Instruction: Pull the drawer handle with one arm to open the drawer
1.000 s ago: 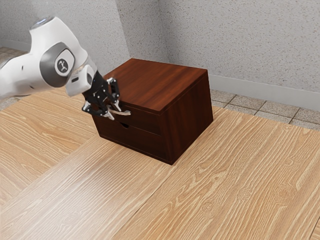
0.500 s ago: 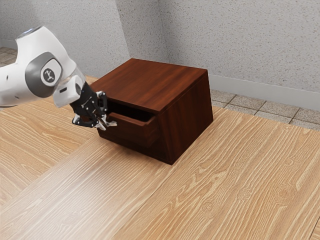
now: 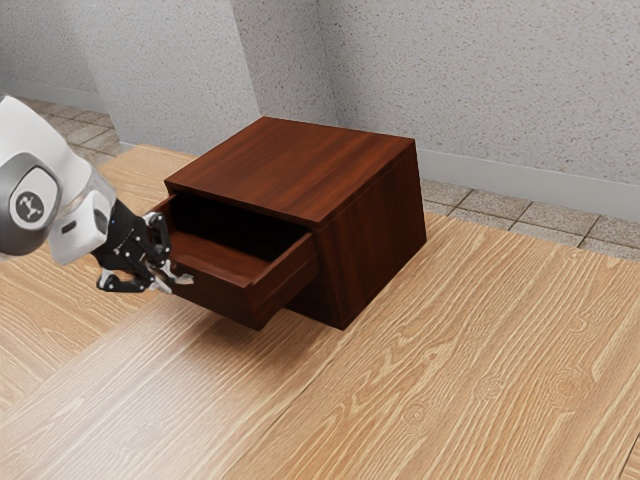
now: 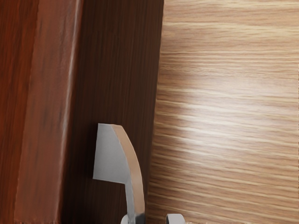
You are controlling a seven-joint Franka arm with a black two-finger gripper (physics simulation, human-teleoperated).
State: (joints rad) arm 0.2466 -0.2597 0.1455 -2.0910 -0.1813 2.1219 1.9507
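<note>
A dark wooden cabinet (image 3: 320, 165) stands on the table. Its upper drawer (image 3: 235, 262) is pulled well out toward the exterior view's left, and the inside shows as a dark hollow. My black gripper (image 3: 160, 272) is at the drawer's front, shut on the grey drawer handle (image 3: 181, 277). In the wrist view the curved metal handle (image 4: 116, 161) stands out from the dark drawer front (image 4: 119, 65), just ahead of my hand.
The light wooden table (image 3: 420, 370) stretches wide in front of the cabinet and toward the exterior view's right. Behind are grey speckled walls (image 3: 480, 70) and a tiled floor (image 3: 520, 210). The lower drawer front (image 3: 310, 300) sits under the open one.
The drawer went from shut to far open as my hand drew back toward the exterior view's left, holding the handle throughout.
</note>
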